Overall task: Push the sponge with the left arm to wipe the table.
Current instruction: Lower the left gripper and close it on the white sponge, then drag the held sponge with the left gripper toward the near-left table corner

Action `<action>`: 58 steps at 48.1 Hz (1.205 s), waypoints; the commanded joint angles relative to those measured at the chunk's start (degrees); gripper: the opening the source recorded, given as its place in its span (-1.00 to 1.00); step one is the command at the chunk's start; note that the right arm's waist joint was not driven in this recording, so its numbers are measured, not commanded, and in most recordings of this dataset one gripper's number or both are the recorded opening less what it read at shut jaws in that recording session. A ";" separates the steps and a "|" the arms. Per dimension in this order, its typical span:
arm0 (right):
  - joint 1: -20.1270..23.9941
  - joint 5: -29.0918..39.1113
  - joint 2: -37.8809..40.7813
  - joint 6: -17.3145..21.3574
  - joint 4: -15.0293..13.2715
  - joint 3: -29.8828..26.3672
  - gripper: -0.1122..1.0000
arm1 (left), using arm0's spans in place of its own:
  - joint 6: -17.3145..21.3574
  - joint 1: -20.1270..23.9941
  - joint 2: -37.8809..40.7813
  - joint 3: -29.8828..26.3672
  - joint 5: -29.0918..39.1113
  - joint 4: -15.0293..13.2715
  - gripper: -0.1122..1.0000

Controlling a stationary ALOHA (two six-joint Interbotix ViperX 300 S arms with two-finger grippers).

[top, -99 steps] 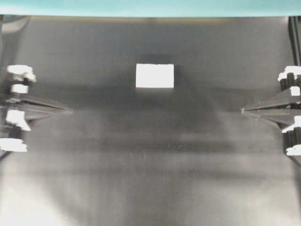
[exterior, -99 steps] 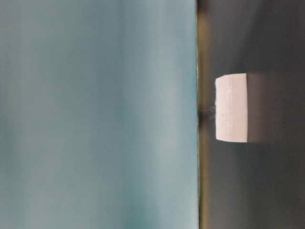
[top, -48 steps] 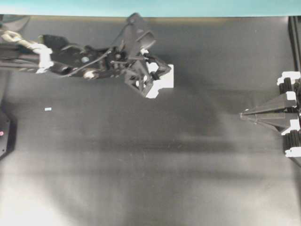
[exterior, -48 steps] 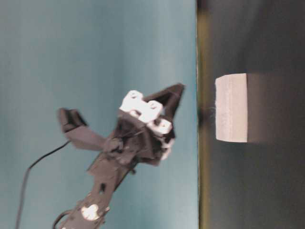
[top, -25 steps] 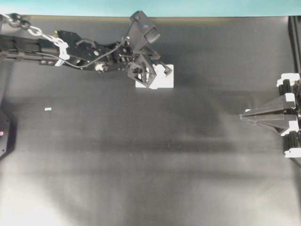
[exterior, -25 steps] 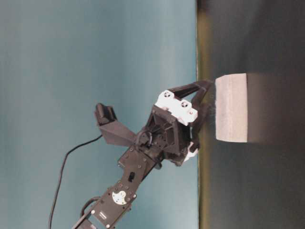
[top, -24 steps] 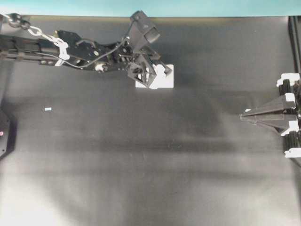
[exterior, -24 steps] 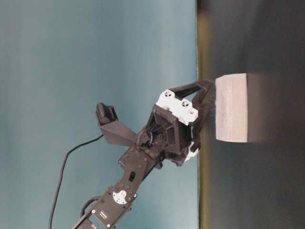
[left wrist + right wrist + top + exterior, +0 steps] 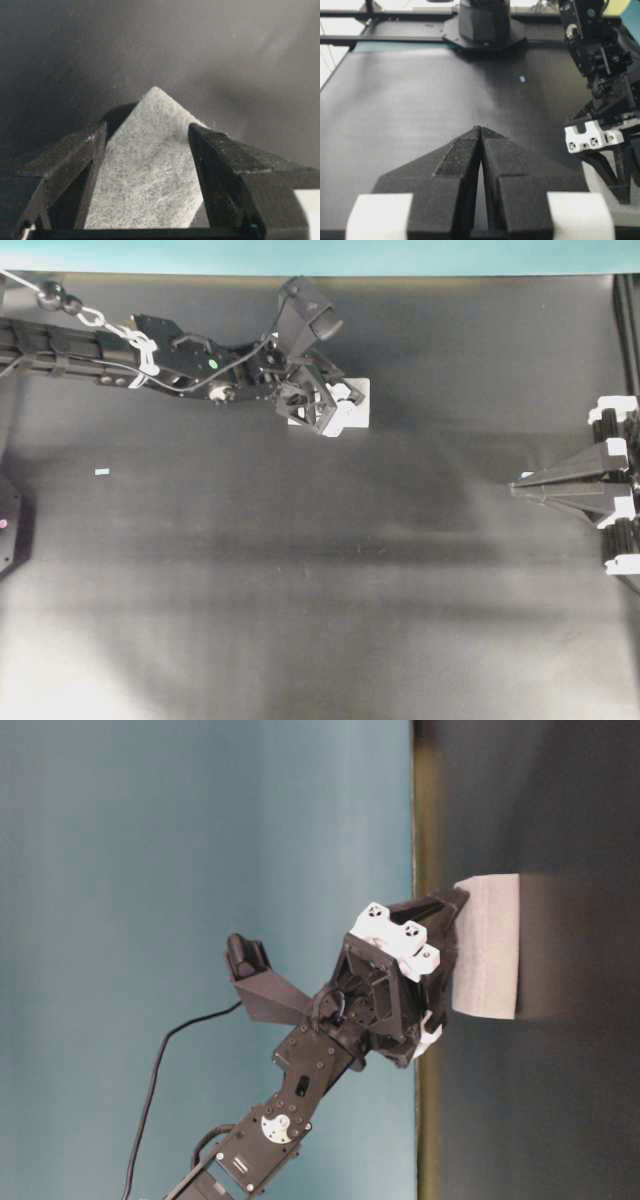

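Step in hand: getting set on the sponge (image 9: pixel 356 406) before the push; the wipe itself looks not yet begun.

Left arm (image 9: pixel 120 348) reaches in from the left along the far side of the table (image 9: pixel 320 590). Left gripper (image 9: pixel 322 408) is on top of the sponge's left part. In the wrist view the fingers (image 9: pixel 70 165) stand apart, one either side of the block, which fills the gap with one corner pointing away. Jaws wide, roughly sponge-width. Whether the pads actually pinch it or just bracket it is hard to say from these views; probably bracketing, not a firm grip. The low side view shows the fingertips down at the block's top edge.

Sponge: plain white rectangular block, fibrous surface, no marks, lying flat near the far teal strip (image 9: pixel 320 255), about mid-width.

Next move likely needs steady downward contact, then a slide across the open sheet toward the near side; too little pressure and the fingers would skid off.

Right gripper (image 9: pixel 481 131) is parked at the right edge, jaws closed to a point, holding nothing. Tiny pale fleck (image 9: pixel 102 472) lies at left, well apart.
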 commanded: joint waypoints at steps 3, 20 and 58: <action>0.00 -0.53 0.35 0.35 0.18 -0.18 -0.81 | -0.18 -1.23 -0.35 1.49 -0.09 0.09 0.35; 0.00 -0.88 0.35 0.35 0.09 0.18 -0.81 | -3.52 -4.31 -4.75 7.56 -0.53 0.09 0.35; 0.00 -1.76 0.26 0.53 0.26 0.44 -0.81 | -5.89 -19.86 -15.21 24.35 -3.25 0.18 0.35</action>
